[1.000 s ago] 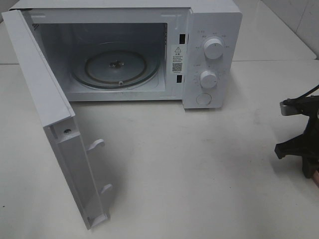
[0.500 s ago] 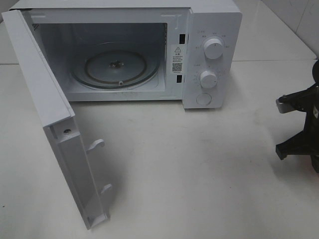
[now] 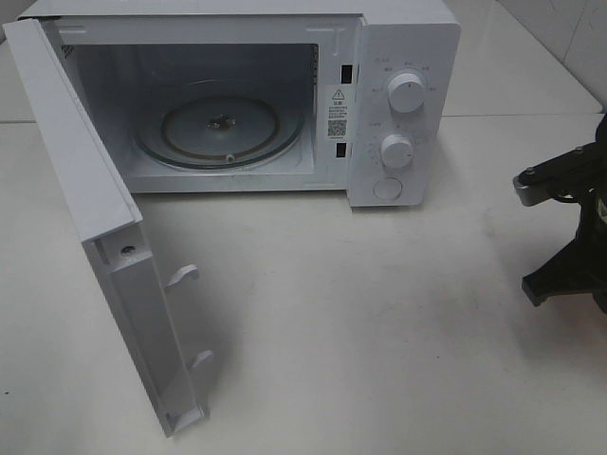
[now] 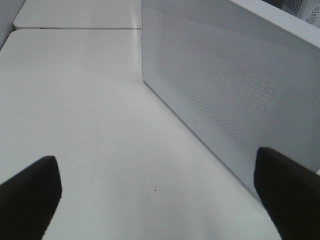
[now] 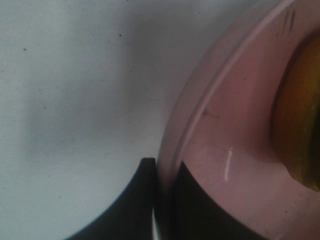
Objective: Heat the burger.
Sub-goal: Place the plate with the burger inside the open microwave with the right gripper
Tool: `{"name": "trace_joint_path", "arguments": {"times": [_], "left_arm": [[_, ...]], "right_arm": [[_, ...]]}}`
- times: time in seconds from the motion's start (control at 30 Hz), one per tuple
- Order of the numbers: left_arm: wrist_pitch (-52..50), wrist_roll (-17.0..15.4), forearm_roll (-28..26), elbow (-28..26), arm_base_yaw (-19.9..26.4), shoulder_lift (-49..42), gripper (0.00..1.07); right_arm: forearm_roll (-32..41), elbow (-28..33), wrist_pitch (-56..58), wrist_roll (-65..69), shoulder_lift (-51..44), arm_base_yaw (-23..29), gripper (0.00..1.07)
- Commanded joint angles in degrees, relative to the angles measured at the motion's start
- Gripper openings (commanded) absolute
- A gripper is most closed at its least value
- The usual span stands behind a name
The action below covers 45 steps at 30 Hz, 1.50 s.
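Note:
In the right wrist view the burger point(image 5: 300, 115) shows only as a golden-brown edge on a pink plate point(image 5: 235, 130). My right gripper point(image 5: 164, 167) is shut on the plate's rim, with one black finger point(image 5: 132, 205) outside it and one inside. In the exterior view only part of my right arm point(image 3: 569, 270) and a pink sliver of the plate show at the right edge, and the burger is out of frame there. My left gripper point(image 4: 160, 200) is open and empty over the table, beside the outer face of the microwave door point(image 4: 225, 90).
The white microwave point(image 3: 408, 38) stands at the back with its door point(image 3: 85, 190) swung wide open to the left. A glass turntable point(image 3: 220, 128) lies inside. Two knobs point(image 3: 406, 93) are on its right panel. The white table point(image 3: 360, 313) lies in front.
The right arm's parts at the right edge have risen and shifted slightly left. A pink sliver seen at that edge a second ago is still in view.

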Motion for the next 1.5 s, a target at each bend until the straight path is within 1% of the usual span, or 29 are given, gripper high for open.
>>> {"name": "trace_joint_path", "arguments": {"times": [0.03, 0.2, 0.23, 0.27, 0.3, 0.37, 0.4, 0.43, 0.47, 0.5, 0.57, 0.6, 0.67, 0.7, 0.73, 0.8, 0.83, 0.87, 0.9, 0.97, 1.03, 1.07, 1.13, 1.23, 1.3, 1.33, 1.4, 1.5], "left_arm": [[-0.5, 0.1, -0.3, 0.2, -0.2, -0.5, 1.02], [-0.5, 0.1, -0.3, 0.2, -0.2, -0.5, 1.02], [-0.5, 0.1, -0.3, 0.2, -0.2, -0.5, 1.02], [-0.5, 0.1, -0.3, 0.2, -0.2, -0.5, 1.02], [-0.5, 0.1, -0.3, 0.2, -0.2, -0.5, 1.02], [-0.5, 0.1, -0.3, 0.2, -0.2, -0.5, 1.02], [-0.5, 0.1, -0.3, 0.2, -0.2, -0.5, 1.02], [-0.5, 0.1, -0.3, 0.2, -0.2, -0.5, 1.02], [-0.5, 0.1, -0.3, 0.2, -0.2, -0.5, 1.02], [-0.5, 0.1, -0.3, 0.2, -0.2, -0.5, 1.02], [-0.5, 0.1, -0.3, 0.2, -0.2, -0.5, 1.02], [-0.5, 0.1, -0.3, 0.2, -0.2, -0.5, 1.02], [-0.5, 0.1, -0.3, 0.2, -0.2, -0.5, 1.02], [-0.5, 0.1, -0.3, 0.2, -0.2, -0.5, 1.02], [-0.5, 0.1, -0.3, 0.2, -0.2, -0.5, 1.02], [-0.5, 0.1, -0.3, 0.2, -0.2, -0.5, 1.02], [-0.5, 0.1, -0.3, 0.2, -0.2, -0.5, 1.02], [-0.5, 0.1, -0.3, 0.2, -0.2, -0.5, 1.02], [-0.5, 0.1, -0.3, 0.2, -0.2, -0.5, 1.02], [-0.5, 0.1, -0.3, 0.2, -0.2, -0.5, 1.02], [-0.5, 0.1, -0.3, 0.2, -0.2, -0.5, 1.02], [-0.5, 0.1, -0.3, 0.2, -0.2, -0.5, 1.02], [-0.5, 0.1, -0.3, 0.2, -0.2, -0.5, 1.02], [-0.5, 0.1, -0.3, 0.2, -0.2, -0.5, 1.02], [-0.5, 0.1, -0.3, 0.2, -0.2, -0.5, 1.02], [-0.5, 0.1, -0.3, 0.2, -0.2, -0.5, 1.02], [-0.5, 0.1, -0.3, 0.2, -0.2, -0.5, 1.02], [-0.5, 0.1, -0.3, 0.2, -0.2, -0.5, 1.02]], "right_arm": [[-3.2, 0.6, 2.3, 0.9, -2.0, 1.7, 0.00], [-3.2, 2.7, 3.8, 1.5, -4.9, 5.7, 0.00], [-3.2, 2.7, 3.8, 1.5, -4.9, 5.7, 0.00], [-3.2, 3.6, 4.0, 1.8, -5.8, 7.0, 0.00], [-3.2, 3.6, 4.0, 1.8, -5.8, 7.0, 0.00], [-3.7, 4.8, 4.8, 2.6, -7.2, 9.4, 0.00], [-3.7, 4.8, 4.8, 2.6, -7.2, 9.4, 0.00], [-4.0, 5.1, 5.2, 2.9, -7.7, 10.3, 0.00], [-4.2, 5.5, 6.0, 3.2, -8.5, 12.2, 0.00], [-4.2, 5.5, 6.0, 3.2, -8.5, 12.2, 0.00], [-4.4, 5.7, 7.7, 3.2, -9.9, 15.2, 0.00], [-4.4, 5.7, 7.7, 3.2, -9.9, 15.2, 0.00], [-4.5, 5.7, 9.3, 3.2, -10.6, 18.6, 0.00], [-4.5, 5.7, 9.3, 3.2, -10.6, 18.6, 0.00], [-4.6, 5.7, 10.4, 3.2, -10.6, 20.9, 0.00], [-4.6, 5.7, 10.8, 3.2, -10.6, 21.7, 0.00], [-4.6, 5.7, 11.6, 3.2, -10.7, 23.5, 0.00], [-4.6, 5.7, 11.6, 3.2, -10.7, 23.5, 0.00], [-4.6, 5.7, 12.7, 3.2, -10.8, 25.6, 0.00], [-4.6, 5.7, 12.9, 3.2, -10.8, 26.3, 0.00], [-4.5, 5.7, 14.1, 3.3, -11.0, 29.2, 0.00], [-4.5, 5.7, 14.1, 3.3, -11.0, 29.2, 0.00], [-4.6, 5.7, 15.1, 3.3, -11.2, 32.8, 0.00], [-4.6, 5.7, 15.4, 3.3, -11.2, 33.9, 0.00], [-4.6, 5.7, 16.5, 3.3, -11.6, 38.1, 0.00], [-4.6, 5.7, 16.5, 3.3, -11.6, 38.1, 0.00], [-4.5, 5.7, 17.1, 3.2, -11.6, 41.0, 0.00], [-4.5, 5.7, 17.0, 3.2, -11.6, 41.9, 0.00]]}}
